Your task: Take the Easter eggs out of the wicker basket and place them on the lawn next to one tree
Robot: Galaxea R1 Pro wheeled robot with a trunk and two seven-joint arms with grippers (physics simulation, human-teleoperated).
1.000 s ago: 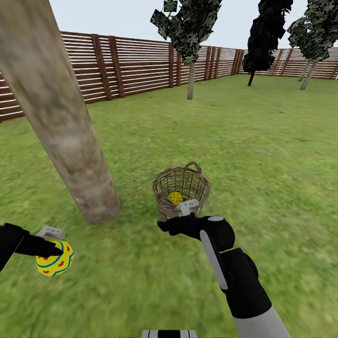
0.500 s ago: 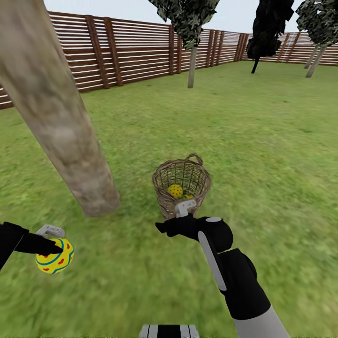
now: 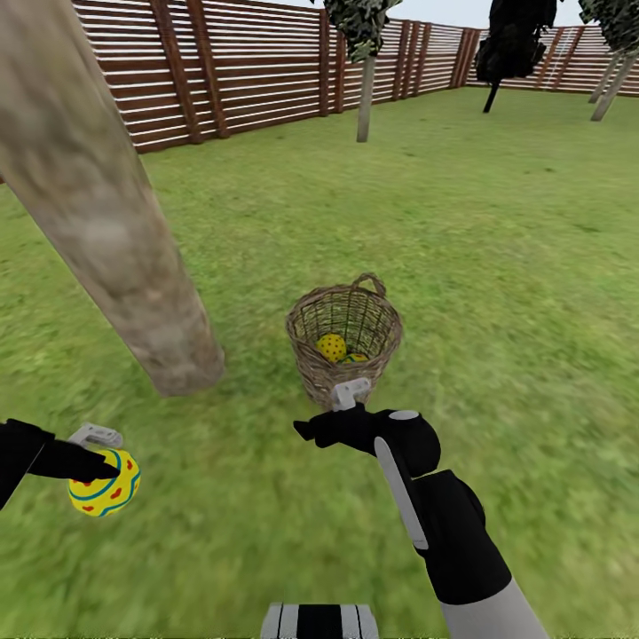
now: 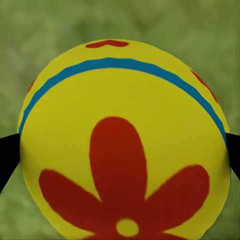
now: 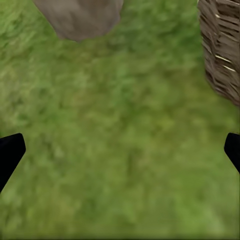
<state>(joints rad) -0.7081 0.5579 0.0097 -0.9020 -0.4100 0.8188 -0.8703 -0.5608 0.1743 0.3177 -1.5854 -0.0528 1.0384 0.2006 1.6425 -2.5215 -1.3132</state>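
Observation:
A yellow Easter egg (image 3: 106, 490) (image 4: 120, 95) with red flowers and blue stripes hangs just above the lawn (image 3: 497, 266), and my left gripper (image 3: 99, 470) (image 4: 120, 155) is shut on it. It is a short way in front of the thick grey-brown tree (image 3: 133, 266). The wicker basket (image 3: 344, 333) stands upright on the grass beside the trunk. Two more eggs lie in it, one (image 3: 331, 346) in plain sight and one (image 3: 356, 358) partly hidden by the rim. My right gripper (image 3: 306, 432) (image 5: 120, 155) is open over bare grass just short of the basket (image 5: 222, 50), with the tree base (image 5: 80, 17) beyond.
A brown slatted fence (image 3: 248, 62) runs along the back. A thin-trunked tree (image 3: 365, 84), a dark conifer (image 3: 506, 53) and another thin tree (image 3: 614, 75) stand far off. Open grass spreads to the right of the basket and around the trunk.
The camera has tilted down, so the whole scene sits higher in the picture and a second egg shows inside the basket. Both arms keep their places, and the left still holds its egg.

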